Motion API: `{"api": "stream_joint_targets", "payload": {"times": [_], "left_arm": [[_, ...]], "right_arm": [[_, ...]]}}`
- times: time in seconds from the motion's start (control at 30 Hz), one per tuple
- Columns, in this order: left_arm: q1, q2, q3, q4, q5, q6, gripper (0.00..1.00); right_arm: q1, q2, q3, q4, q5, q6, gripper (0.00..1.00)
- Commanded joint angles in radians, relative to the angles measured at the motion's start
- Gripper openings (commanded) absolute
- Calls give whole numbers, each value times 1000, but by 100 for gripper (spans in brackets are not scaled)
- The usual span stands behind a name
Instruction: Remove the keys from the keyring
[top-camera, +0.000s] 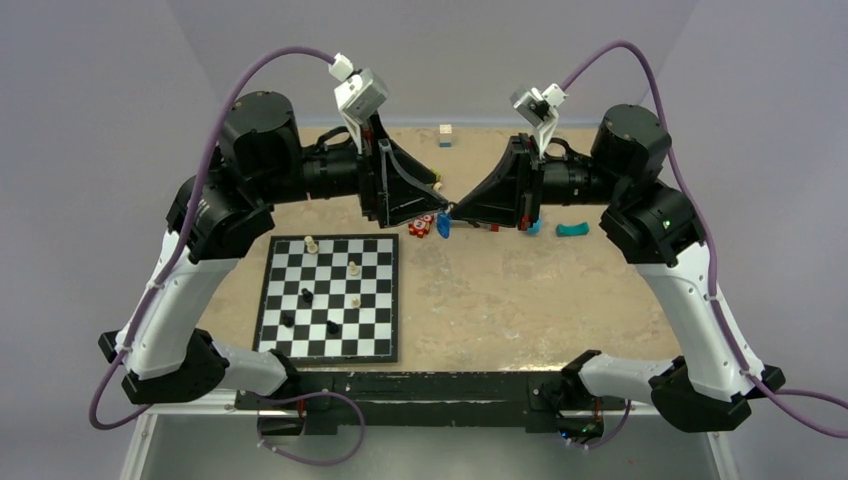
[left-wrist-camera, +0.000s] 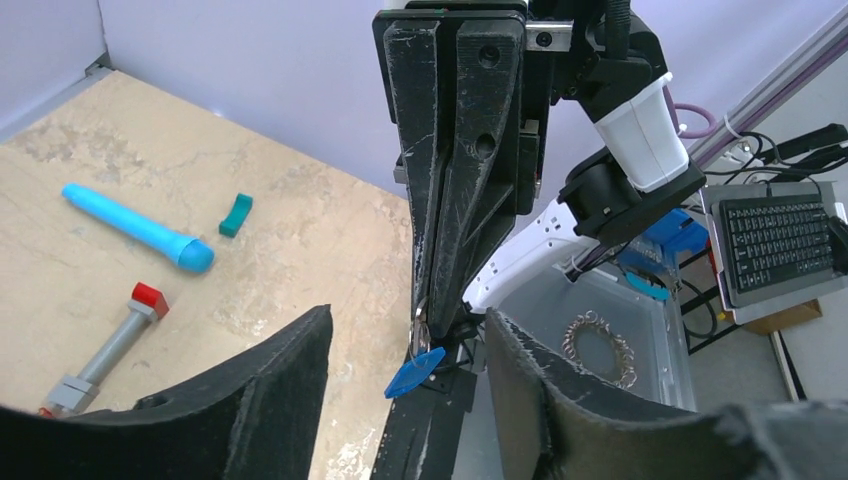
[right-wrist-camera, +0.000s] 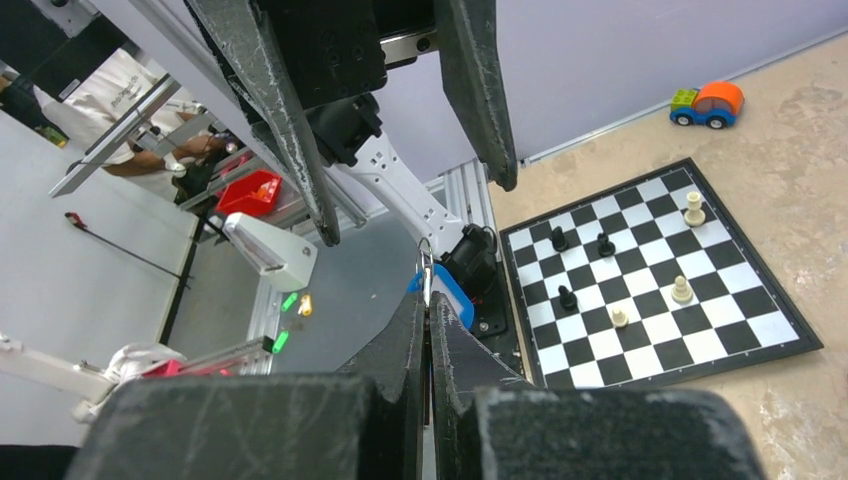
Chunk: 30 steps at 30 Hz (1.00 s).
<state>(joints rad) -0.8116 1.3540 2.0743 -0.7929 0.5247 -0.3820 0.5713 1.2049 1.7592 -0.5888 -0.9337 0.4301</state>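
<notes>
beyond the chessboard's (top-camera: 330, 297) far corner, the right pincer (right-wrist-camera: 428, 300) is clamped on the keyring (left-wrist-camera: 414, 373), holding it aloft so its tag dangles free. the left pincer (left-wrist-camera: 405, 313) stands apart around it, likely ready to pull a key, though none is discernible.

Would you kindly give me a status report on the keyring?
Left jaws open, flanking right jaws. Right jaws shut on keyring, dangling in mid-air. Nothing else between them.

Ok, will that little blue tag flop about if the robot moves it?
Probably yes: the blue tag dangles tilted from a thin ring pinched in the shut right tool, so it likely swings. It looks small and thin, so probably light.
</notes>
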Motion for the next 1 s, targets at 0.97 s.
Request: {"api": "stream_joint_targets", "payload": {"times": [0.97], "left_arm": [[8,67,111,-76,94,33,39]], "right_arm": [[4,4,46,4,-2,-8,0]]}}
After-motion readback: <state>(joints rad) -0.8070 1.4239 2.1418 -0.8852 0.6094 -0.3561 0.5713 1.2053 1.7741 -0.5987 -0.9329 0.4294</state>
